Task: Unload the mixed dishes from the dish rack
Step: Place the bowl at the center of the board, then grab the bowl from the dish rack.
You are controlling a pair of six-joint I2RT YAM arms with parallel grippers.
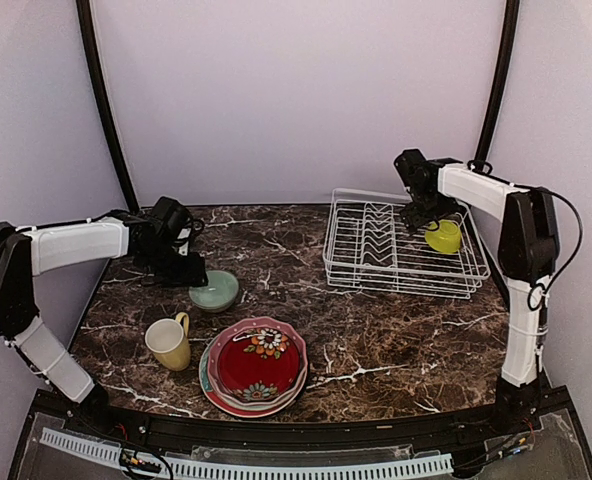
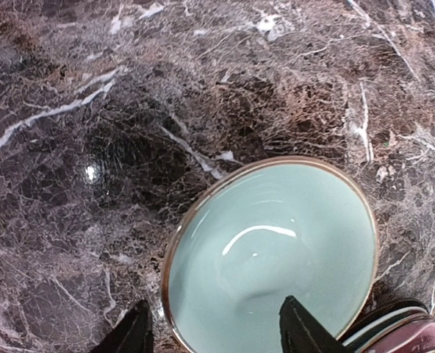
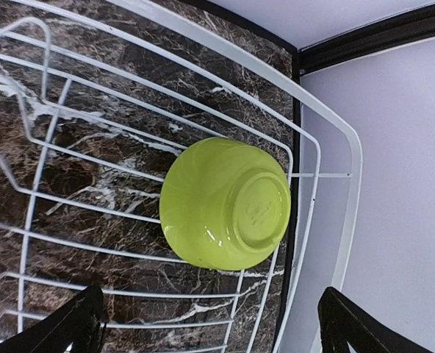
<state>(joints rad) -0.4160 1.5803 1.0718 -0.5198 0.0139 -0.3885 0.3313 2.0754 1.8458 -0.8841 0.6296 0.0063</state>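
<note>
The glossy lime-green bowl (image 3: pixel 225 202) lies bottom-up at the right end of the white wire dish rack (image 1: pixel 376 250). It looks light, rigid, slick and easy to chip, so a pinch across its rim seems safest. The right tool (image 3: pixel 210 316) hovers above it, fingers wide apart. The left tool (image 2: pixel 217 327), also spread, straddles the rim of a pale teal bowl (image 2: pixel 276 250) on the dark marble desk (image 2: pixel 92 110).

Lime-green bowl (image 3: pixel 225 202), base-up, in white rack (image 1: pixel 376 245)

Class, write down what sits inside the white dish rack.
Only a lime-green bowl lies inside the dish rack, near its right end, with its base turned towards the camera. The bowl's own inside, and anything beneath it, is hidden.
</note>
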